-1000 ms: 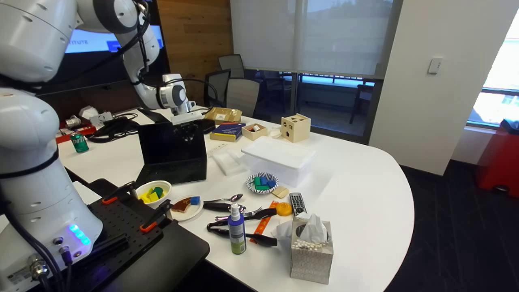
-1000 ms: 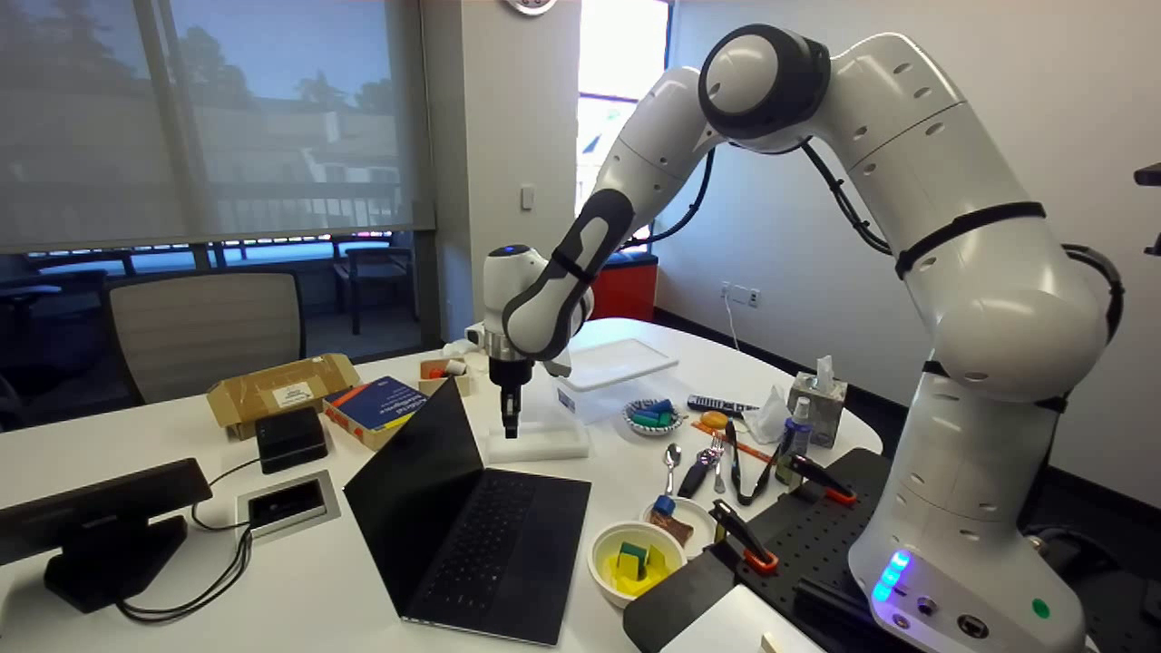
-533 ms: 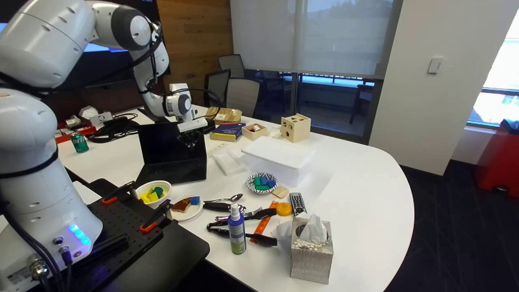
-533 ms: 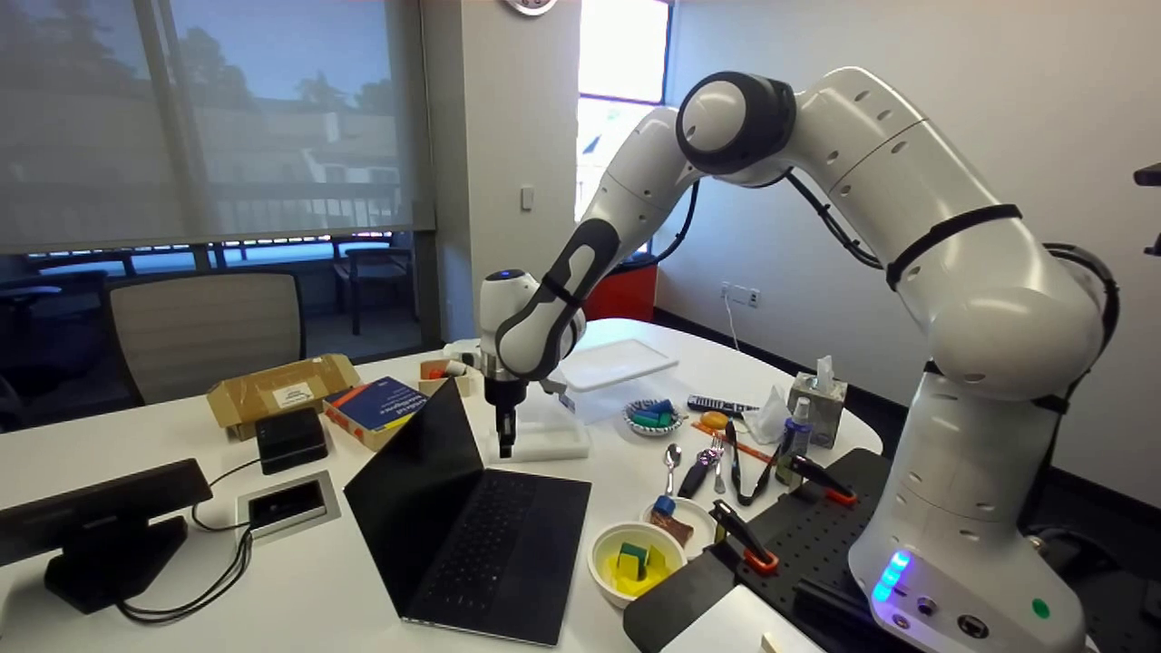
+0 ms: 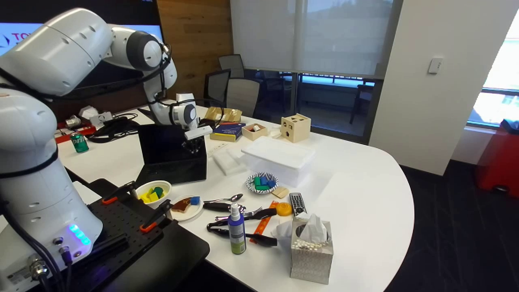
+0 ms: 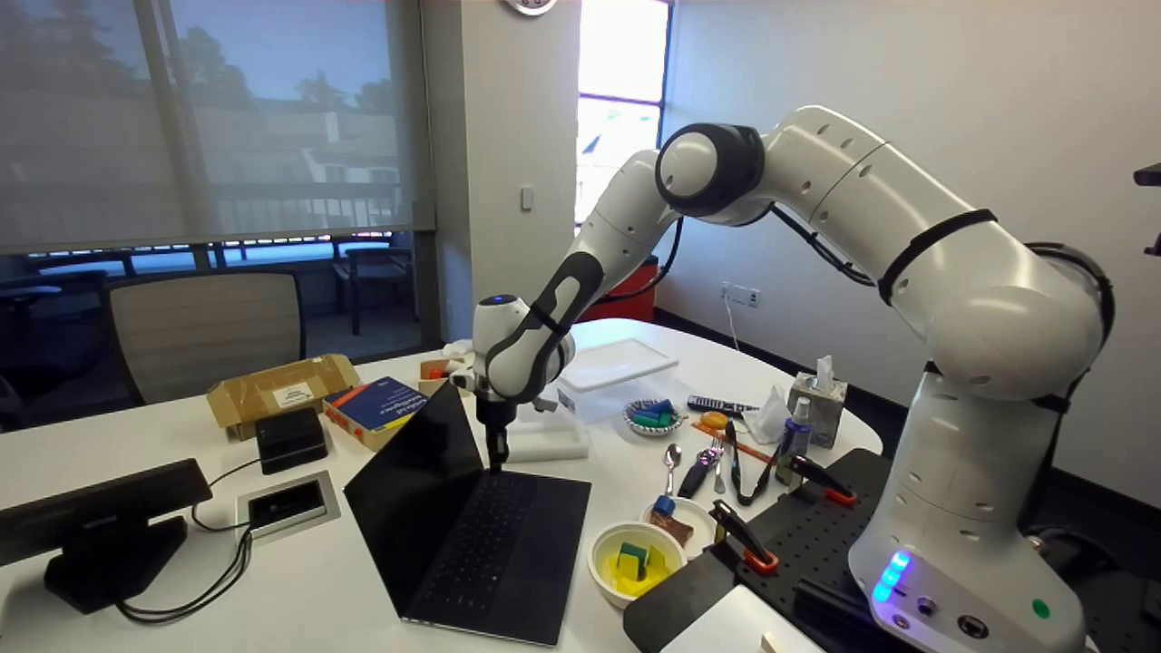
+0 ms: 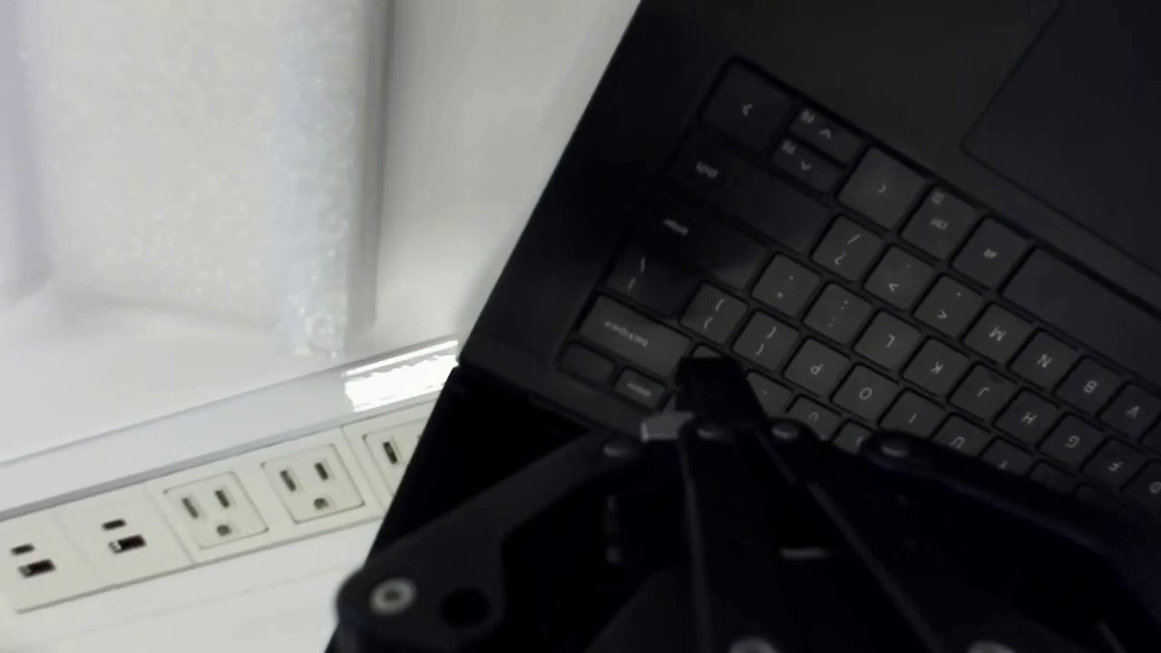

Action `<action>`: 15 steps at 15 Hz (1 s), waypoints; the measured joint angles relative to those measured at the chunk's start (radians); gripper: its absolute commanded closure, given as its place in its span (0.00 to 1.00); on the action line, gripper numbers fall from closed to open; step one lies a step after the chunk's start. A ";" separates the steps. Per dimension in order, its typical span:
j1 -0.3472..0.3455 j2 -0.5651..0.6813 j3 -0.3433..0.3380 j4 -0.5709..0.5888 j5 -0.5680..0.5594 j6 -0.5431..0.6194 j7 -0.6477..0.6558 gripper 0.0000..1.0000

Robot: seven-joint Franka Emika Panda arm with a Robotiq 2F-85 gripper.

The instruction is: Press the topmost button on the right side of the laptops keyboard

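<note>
In an exterior view, a black device [image 6: 109, 517] stands far left on the table [image 6: 299, 580]; then come a carton [image 6: 277, 390] and a book [image 6: 376, 408]. Next is the laptop [image 6: 467, 526], open. The gripper [image 6: 496, 466] points down at the far end of the laptop's keyboard [image 7: 889, 340], fingers together; the wrist view shows the tip beside backspace [image 7: 635, 331], contact impossible to tell. Farther right sit a bowl [image 6: 617, 594], then a plate [image 6: 704, 520].

The laptop [image 6: 521, 549] and the jaws are black, the keys [image 7: 887, 341] dark with pale lettering; the arm [image 6: 871, 199] is white with dark grey bands. The tabletop [image 5: 357, 194] is white, one bowl [image 5: 250, 186] dark-and-white patterned, the can [image 5: 79, 143] green, the tissue box [image 5: 311, 261] grey with a faint pattern.
</note>
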 measured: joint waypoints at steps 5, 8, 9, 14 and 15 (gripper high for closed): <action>0.000 0.064 0.001 0.096 0.006 -0.037 -0.031 1.00; -0.008 0.097 0.015 0.141 0.028 -0.087 -0.045 1.00; -0.010 0.108 0.019 0.154 0.038 -0.103 -0.054 1.00; -0.012 0.155 0.025 0.219 0.066 -0.166 -0.056 1.00; -0.012 0.158 0.026 0.228 0.073 -0.177 -0.056 1.00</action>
